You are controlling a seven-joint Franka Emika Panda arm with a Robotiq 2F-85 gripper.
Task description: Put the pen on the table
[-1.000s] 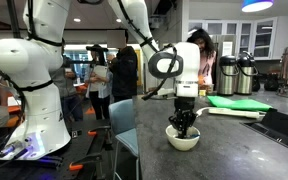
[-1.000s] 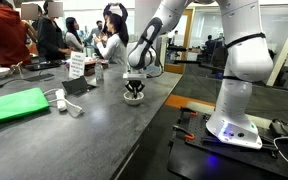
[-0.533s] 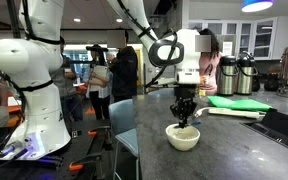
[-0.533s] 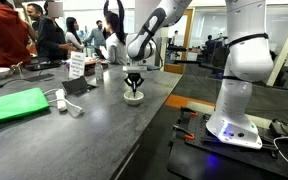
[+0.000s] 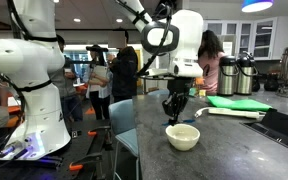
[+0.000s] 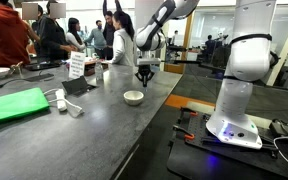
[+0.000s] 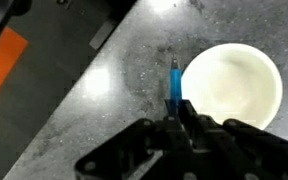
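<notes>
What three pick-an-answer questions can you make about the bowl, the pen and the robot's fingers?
1. Where is the bowl? A on the table; B on the green mat; C up in the air.
2. What colour is the pen? A red; B blue; C yellow.
3. What are the fingers doing? A spread wide open; B shut on the pen; C lying flat on the table.

Answers: 1 A, it sits on the dark grey top. 2 B, the wrist view shows a blue shaft. 3 B, they pinch the pen above the table.
</notes>
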